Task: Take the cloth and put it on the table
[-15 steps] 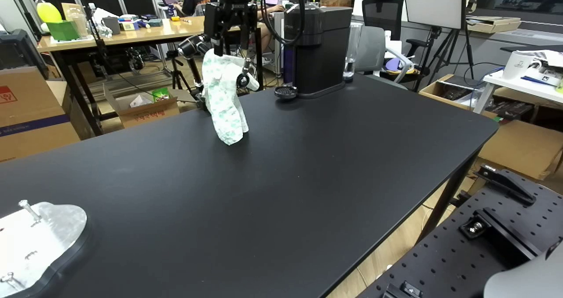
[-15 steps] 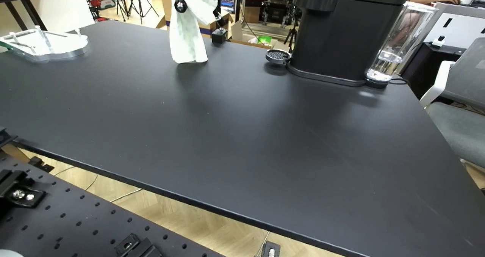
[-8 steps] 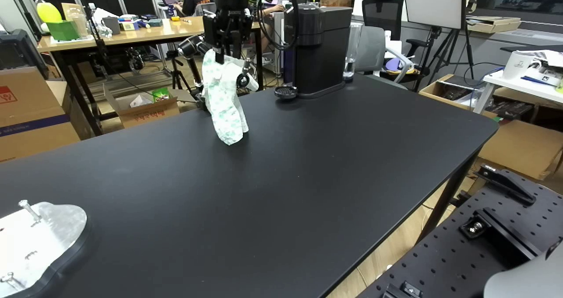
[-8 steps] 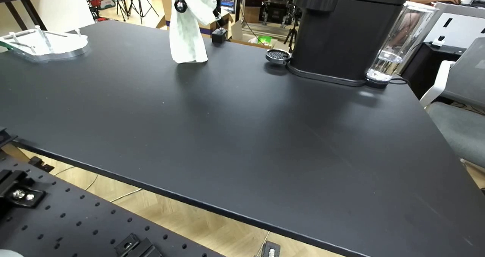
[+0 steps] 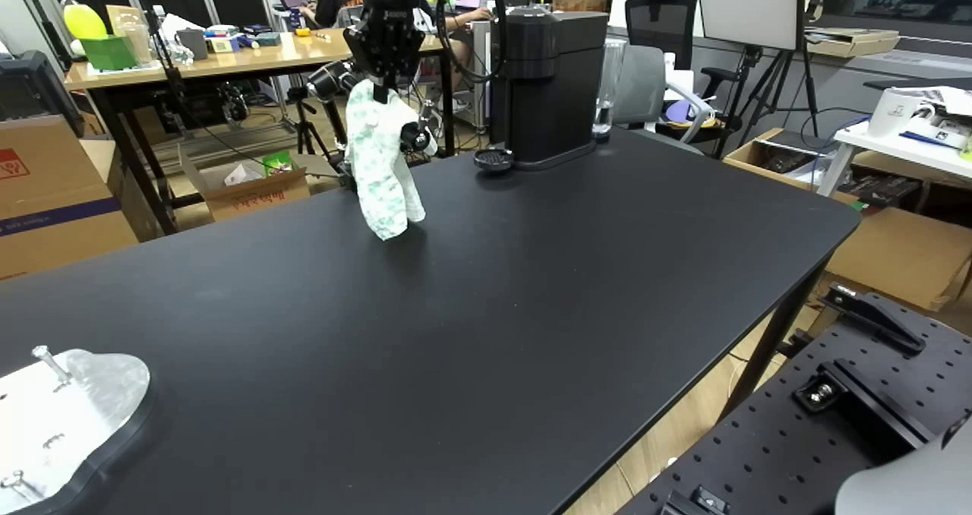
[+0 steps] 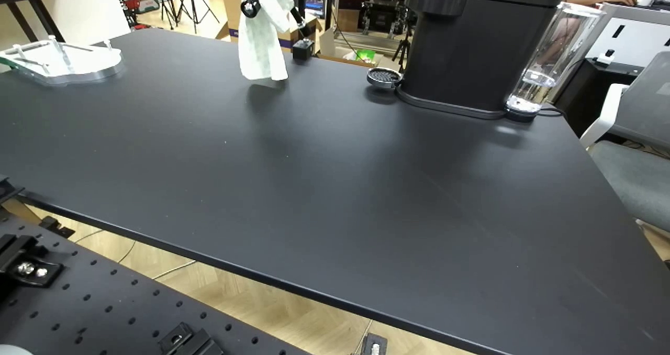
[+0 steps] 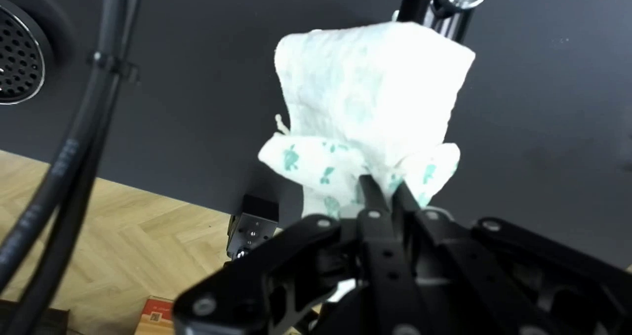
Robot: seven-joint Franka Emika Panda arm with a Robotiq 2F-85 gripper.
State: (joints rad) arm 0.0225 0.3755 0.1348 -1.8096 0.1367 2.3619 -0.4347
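Gripper (image 7: 386, 186) pinches green-patterned white cloth (image 7: 365, 83) over dark table (image 7: 197, 132).

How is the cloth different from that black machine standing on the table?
The cloth is pale with a green print, while the black machine is dark and unpatterned. The cloth is limp and creased; the black machine looks rigid and straight-sided. The cloth hangs pinched in the pincer, whereas the black machine stands upright on the table. In an exterior view, both appear taller than wide.

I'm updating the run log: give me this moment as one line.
pincer: gripping cloth | cloth: hanging, not yet laid on table | placement: pending
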